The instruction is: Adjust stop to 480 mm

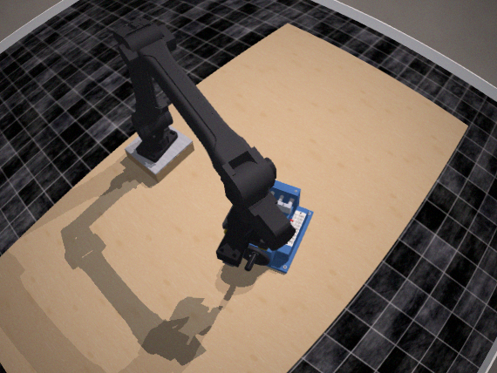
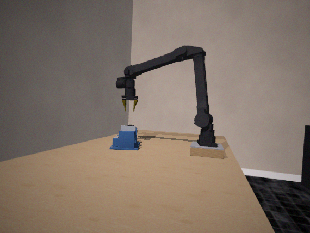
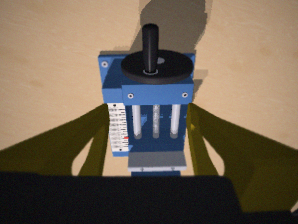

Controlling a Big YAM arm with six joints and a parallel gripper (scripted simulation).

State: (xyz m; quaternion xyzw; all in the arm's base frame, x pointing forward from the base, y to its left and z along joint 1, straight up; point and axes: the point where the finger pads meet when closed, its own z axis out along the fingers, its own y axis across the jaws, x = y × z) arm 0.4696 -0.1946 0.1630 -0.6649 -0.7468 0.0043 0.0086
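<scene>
The blue fixture [image 1: 280, 263] [image 2: 127, 139] [image 3: 157, 95] stands on the table. Its black handwheel [image 1: 260, 257] [image 3: 175, 69] has an upright crank handle [image 1: 250, 261] [image 3: 150, 42], at the top in the wrist view. The light grey stop [image 1: 285, 206] [image 3: 157, 160] sits on the rods near the end away from the wheel. A red mark [image 3: 126, 138] stands beside the white scale [image 1: 300, 219] [image 3: 116, 125], towards its stop end; the numbers are too small to read. My gripper [image 2: 129, 111] [image 3: 147, 111] is partly open and empty, pointing down well above the fixture. It touches nothing.
The arm's base stands on a grey-topped block [image 1: 185, 145] [image 2: 206, 152] at the table's side. The arm reaches over the wooden table [image 1: 349, 131] [image 2: 136, 190] and hides part of the fixture in the top view. Dark tiled floor lies beyond the table edges.
</scene>
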